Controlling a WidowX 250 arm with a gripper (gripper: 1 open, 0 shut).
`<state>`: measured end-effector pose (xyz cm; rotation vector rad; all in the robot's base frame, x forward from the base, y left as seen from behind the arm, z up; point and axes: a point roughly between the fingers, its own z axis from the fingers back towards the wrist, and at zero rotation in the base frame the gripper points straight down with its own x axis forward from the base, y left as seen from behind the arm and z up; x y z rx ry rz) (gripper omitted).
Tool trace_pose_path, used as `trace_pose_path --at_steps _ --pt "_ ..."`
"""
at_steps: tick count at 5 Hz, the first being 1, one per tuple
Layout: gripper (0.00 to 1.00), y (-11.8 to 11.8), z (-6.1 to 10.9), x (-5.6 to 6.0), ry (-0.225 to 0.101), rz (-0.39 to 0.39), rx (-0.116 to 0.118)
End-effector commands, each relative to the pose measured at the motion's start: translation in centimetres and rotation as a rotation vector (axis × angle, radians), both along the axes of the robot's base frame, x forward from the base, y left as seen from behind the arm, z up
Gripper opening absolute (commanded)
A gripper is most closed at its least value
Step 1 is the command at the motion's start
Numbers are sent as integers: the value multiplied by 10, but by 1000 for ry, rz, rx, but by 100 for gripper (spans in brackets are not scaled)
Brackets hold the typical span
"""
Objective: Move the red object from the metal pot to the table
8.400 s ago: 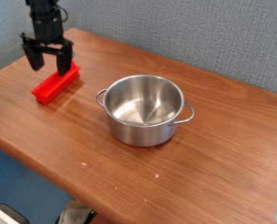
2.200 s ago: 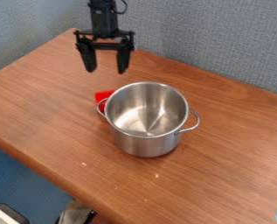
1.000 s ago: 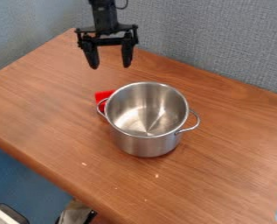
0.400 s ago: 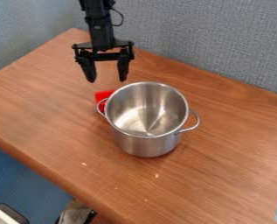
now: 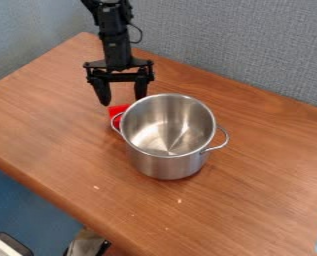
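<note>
The metal pot point(image 5: 170, 136) stands upright near the middle of the table point(image 5: 47, 120), and its shiny inside shows nothing in it. Only a small corner of the red object point(image 5: 115, 113) shows, against the pot's left wall just below the rim; the pot hides the remainder of it. My gripper point(image 5: 121, 93) hangs straight down just above that red corner, at the pot's back-left rim. Its two dark fingers are spread open with nothing between them.
A blue-grey wall runs behind the table. The table's front edge falls off at the lower left, where the floor shows. Bare wood lies to the left, in front and to the right of the pot.
The gripper has come down and forward toward the pot's left rim and the red corner, staying open. The pot and the red object have not moved in the last second.
</note>
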<state>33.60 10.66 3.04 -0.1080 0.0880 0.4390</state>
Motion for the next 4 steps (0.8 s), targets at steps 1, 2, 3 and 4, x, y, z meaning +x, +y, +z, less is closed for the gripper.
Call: trace_pose_path --at_steps 1,2,3,4 --pt "100 7 17 -2 -45 9 20" --pt "0 15 21 6 -40 64 46" --pt "0 23 28 13 -43 116 72" --pt "0 22 64 14 -114 51 57"
